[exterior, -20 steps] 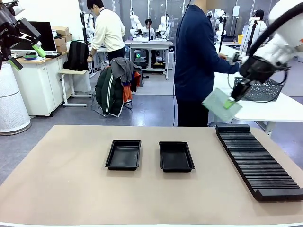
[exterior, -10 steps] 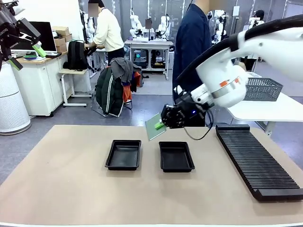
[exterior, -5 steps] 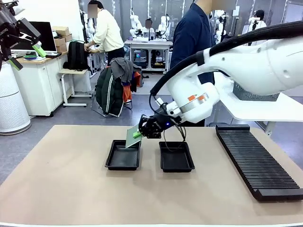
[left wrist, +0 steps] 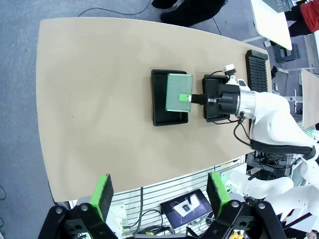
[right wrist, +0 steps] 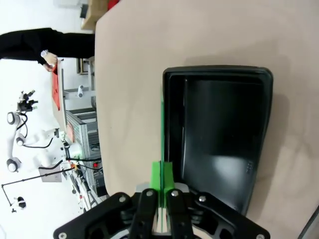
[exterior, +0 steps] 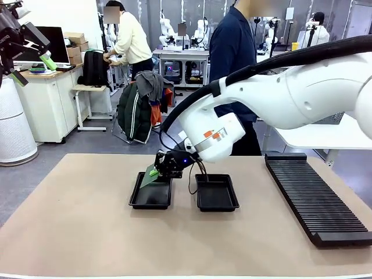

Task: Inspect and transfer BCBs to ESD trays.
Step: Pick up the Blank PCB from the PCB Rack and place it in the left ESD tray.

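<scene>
The right gripper (exterior: 156,171) is pinching one edge of a BCB (left wrist: 178,92). The board juts out past its fingertips, tilted over an ESD tray (exterior: 135,196). The other ESD tray (exterior: 232,203) lies beneath its wrist. The left gripper (left wrist: 160,193) hovers high above, fingers spread.

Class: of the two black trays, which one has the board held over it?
The tray on the robot's left: the right gripper holds the BCB above it; the other tray lies bare.
</scene>
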